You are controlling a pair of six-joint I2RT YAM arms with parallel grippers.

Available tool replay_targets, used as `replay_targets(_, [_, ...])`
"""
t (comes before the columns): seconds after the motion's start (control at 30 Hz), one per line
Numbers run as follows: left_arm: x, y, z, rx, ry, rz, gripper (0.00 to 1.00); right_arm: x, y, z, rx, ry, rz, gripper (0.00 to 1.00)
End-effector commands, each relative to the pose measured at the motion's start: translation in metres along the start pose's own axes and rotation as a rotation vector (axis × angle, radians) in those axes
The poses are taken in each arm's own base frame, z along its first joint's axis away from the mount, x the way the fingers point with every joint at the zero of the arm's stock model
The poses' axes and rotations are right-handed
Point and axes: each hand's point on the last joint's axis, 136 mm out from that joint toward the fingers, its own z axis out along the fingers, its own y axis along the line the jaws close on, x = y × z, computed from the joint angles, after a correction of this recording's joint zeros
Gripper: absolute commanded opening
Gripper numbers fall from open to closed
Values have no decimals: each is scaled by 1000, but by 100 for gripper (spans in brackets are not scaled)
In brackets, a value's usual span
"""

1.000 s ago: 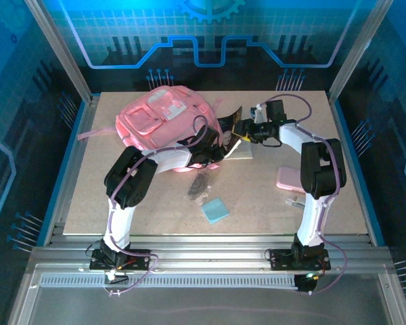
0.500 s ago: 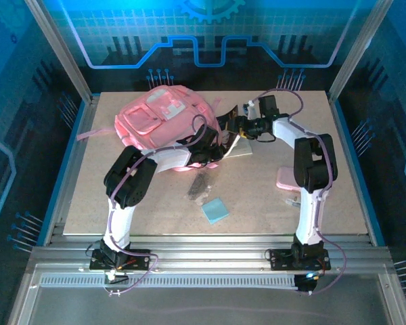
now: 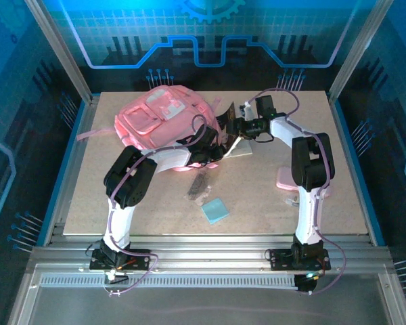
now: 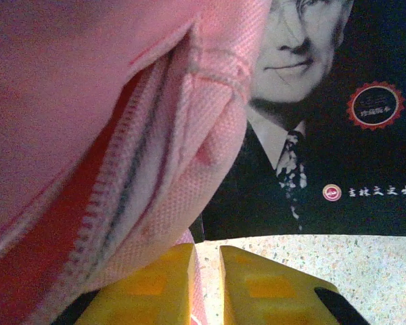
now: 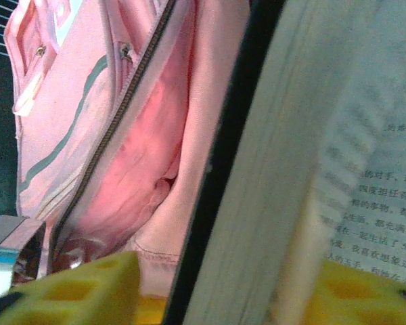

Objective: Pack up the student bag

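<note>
The student bag (image 3: 159, 118), a large soft pink fabric backpack with paler front pockets, lies flat on the far left part of the pale speckled table (image 3: 257, 223), pockets facing up. Its long axis runs roughly left to right across the table. A pink strap (image 3: 88, 134) trails off its left end, and its unzipped mouth is at the right end, where both tools meet it.

The left gripper (image 3: 216, 147) sits at the bag's near right corner, touching it. In the left wrist view its yellow fingers (image 4: 155, 288) stand narrow, almost together, with a sliver of pink fabric seen beyond the gap between them. It looks empty beside the edge of the mouth, with the zip teeth running up just above.

The right gripper (image 3: 239, 128) is just beside the bag's right end, pointing left at the gaping mouth and its pink lining. A thick book (image 3: 229, 120), black-covered with a man's portrait on the front, stands tilted on edge between its yellow fingers, close against the lip of the bag. The fingers straddle the book, but I cannot tell whether they press on it or stand slack
</note>
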Motion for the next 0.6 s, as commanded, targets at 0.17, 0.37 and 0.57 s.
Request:
replay_targets(0.17, [-12, 18, -25, -47, -9, -5, 18, -1, -4, -38, 105, -50, 79, 28])
replay_targets(0.37, [-20, 4, -40, -2, -26, 1, 20, 0, -6, -50, 157, -55, 99, 26])
replay_targets(0.57, [-20, 0, -37, 18, -22, -12, 21, 8, -12, -59, 214, -35, 121, 39])
